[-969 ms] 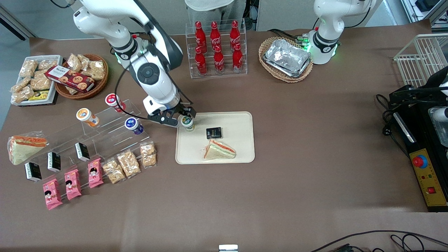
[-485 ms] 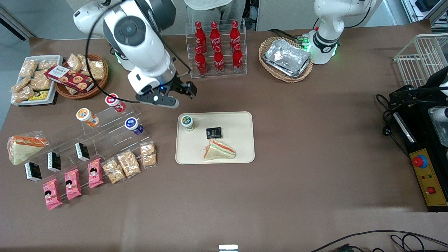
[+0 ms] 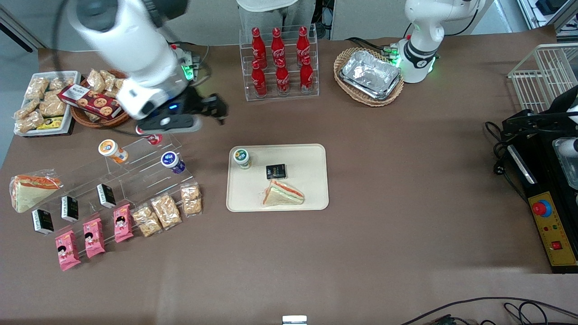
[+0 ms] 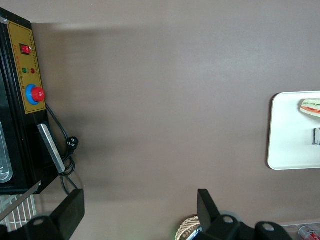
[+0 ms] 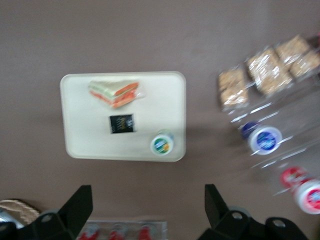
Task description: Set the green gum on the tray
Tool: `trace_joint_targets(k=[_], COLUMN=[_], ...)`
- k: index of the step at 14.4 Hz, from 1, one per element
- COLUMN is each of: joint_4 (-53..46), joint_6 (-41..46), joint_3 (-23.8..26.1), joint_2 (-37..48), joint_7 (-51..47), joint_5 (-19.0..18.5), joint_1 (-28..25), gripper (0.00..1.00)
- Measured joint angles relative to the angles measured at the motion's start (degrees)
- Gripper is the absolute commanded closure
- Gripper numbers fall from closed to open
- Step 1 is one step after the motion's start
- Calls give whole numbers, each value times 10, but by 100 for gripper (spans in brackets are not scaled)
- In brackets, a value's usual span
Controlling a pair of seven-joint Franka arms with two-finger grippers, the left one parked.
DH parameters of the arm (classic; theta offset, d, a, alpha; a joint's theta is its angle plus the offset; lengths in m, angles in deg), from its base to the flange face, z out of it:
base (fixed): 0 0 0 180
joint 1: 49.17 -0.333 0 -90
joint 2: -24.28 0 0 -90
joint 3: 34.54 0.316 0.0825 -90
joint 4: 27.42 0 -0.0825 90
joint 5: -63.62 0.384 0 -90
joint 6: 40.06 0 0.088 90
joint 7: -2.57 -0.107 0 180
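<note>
The green gum [image 3: 242, 158] stands upright on the cream tray [image 3: 307, 180], in the tray's corner toward the working arm's end and farther from the front camera. It also shows in the right wrist view [image 5: 162, 143] on the tray [image 5: 80, 135]. My gripper [image 3: 212, 107] is open and empty, raised well above the table, farther from the front camera than the tray and toward the working arm's end. In the right wrist view the gripper [image 5: 148, 205] holds nothing between its spread fingers.
A wrapped sandwich [image 3: 282, 193] and a small black packet [image 3: 276, 171] lie on the tray. An acrylic stand holds purple [image 3: 173, 162], orange [image 3: 113, 150] and red [image 3: 151, 135] bottles. A cola bottle rack [image 3: 280, 61] and a basket of foil trays [image 3: 369, 74] stand farther back.
The gripper let go of the green gum on the tray, then rose and drew back toward the working arm's end. The gum stays upright on the tray.
</note>
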Motion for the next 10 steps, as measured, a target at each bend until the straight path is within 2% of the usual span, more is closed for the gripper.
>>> trace_joint_targets(k=[7, 10], joint_4=[-3, -2], joint_6=[60, 60], joint_3=[-7, -9], joint_2=[27, 25], joint_7=[303, 341], joint_5=[-5, -15], joint_1=[196, 248], gripper=[0, 0])
